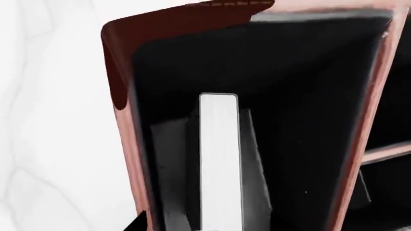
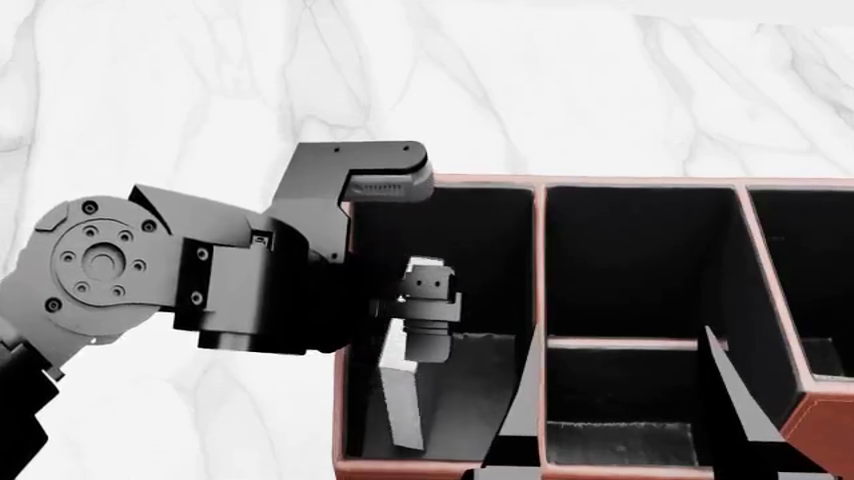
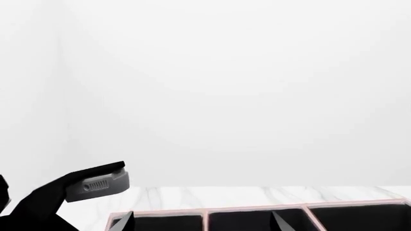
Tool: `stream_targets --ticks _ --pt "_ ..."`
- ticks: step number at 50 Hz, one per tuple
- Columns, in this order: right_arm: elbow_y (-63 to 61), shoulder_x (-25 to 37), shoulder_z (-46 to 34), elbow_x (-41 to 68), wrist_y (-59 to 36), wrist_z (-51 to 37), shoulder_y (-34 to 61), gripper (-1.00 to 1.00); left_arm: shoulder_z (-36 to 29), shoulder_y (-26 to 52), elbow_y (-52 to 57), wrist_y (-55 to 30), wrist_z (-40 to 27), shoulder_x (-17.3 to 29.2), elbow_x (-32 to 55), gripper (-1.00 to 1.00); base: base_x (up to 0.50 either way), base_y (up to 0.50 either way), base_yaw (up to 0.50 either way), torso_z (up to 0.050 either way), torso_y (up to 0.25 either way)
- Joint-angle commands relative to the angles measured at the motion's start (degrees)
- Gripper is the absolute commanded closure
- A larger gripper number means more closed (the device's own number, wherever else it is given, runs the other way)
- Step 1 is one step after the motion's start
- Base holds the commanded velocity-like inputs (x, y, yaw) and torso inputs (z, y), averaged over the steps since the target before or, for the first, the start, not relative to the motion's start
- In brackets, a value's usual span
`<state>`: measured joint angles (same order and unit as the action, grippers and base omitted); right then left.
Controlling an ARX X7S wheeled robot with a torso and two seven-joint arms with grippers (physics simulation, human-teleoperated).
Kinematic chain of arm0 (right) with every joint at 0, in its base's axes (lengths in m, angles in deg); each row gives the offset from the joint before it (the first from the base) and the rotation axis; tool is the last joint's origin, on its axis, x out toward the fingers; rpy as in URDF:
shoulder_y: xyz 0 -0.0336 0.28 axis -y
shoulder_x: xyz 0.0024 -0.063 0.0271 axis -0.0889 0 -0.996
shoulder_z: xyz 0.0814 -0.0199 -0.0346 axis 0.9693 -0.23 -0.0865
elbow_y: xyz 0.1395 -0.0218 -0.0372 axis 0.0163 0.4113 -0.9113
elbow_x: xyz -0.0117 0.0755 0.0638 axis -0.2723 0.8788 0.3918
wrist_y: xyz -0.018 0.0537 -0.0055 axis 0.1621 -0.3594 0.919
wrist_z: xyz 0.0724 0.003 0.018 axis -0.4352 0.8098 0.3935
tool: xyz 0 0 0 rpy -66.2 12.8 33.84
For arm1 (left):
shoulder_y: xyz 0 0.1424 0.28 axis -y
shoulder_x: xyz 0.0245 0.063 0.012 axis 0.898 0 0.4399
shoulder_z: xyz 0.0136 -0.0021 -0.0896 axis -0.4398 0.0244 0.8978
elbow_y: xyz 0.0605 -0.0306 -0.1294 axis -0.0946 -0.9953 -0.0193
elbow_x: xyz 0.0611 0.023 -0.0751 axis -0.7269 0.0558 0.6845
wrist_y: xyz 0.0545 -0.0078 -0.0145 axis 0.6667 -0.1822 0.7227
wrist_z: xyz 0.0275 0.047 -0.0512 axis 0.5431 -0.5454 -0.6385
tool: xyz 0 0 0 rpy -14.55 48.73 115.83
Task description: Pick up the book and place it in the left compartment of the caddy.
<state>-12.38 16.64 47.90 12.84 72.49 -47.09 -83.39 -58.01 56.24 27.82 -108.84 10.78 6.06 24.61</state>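
Note:
The reddish-brown caddy (image 2: 641, 182) fills the lower right of the head view. Its left compartment (image 2: 461, 240) holds the book (image 2: 400, 400), which stands on edge on the greyish floor and leans slightly. In the left wrist view the book's white page edge (image 1: 220, 159) rises between its dark covers inside the compartment (image 1: 295, 96). My left gripper (image 2: 424, 335) reaches down into this bay just above the book; one black fingertip (image 1: 136, 224) shows apart from the cover, so it looks open. My right gripper (image 2: 621, 420) hovers open over the middle bays with nothing in it.
White marble table (image 2: 200, 100) surrounds the caddy. A cross wall (image 2: 621, 343) splits the middle bay, and a further bay (image 2: 814, 260) lies at the right. The right wrist view shows the caddy's rim (image 3: 257, 210), my open right gripper (image 3: 200, 222) and the left arm (image 3: 96, 185).

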Motion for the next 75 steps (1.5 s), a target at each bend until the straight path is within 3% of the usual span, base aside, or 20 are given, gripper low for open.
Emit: stream_targets --ticks 1,28,48,60,75 --pt "0.3 -1.1 1.2 -1.3 0.4 1.3 0.0 -1.00 2.1 0.3 0.1 1.5 3.7 -1.3 1.4 -1.00 0.00 0.00 0.00 0.000 0.000" --pt "0.3 -0.9 0.9 -1.2 0.4 1.1 0.1 -1.00 2.4 0.6 3.1 2.3 3.2 0.7 2.4 -1.00 0.00 0.00 0.00 0.000 0.000" --pt "0.6 -0.9 0.2 -1.5 0.4 1.1 0.4 -1.00 7.7 2.0 27.2 2.4 3.2 11.4 2.3 -1.00 0.00 0.00 0.00 0.000 0.000" --pt "0.2 -0.8 -0.1 -1.7 0.3 0.8 0.3 -1.00 12.0 -0.9 44.3 9.2 7.3 19.0 -8.0 -1.00 0.00 0.00 0.00 0.000 0.000" --pt "0.7 -0.8 -0.2 -1.6 0.7 1.0 0.4 -1.00 8.6 -4.4 55.7 14.5 6.5 28.1 -31.0 -1.00 0.00 0.00 0.00 0.000 0.000"
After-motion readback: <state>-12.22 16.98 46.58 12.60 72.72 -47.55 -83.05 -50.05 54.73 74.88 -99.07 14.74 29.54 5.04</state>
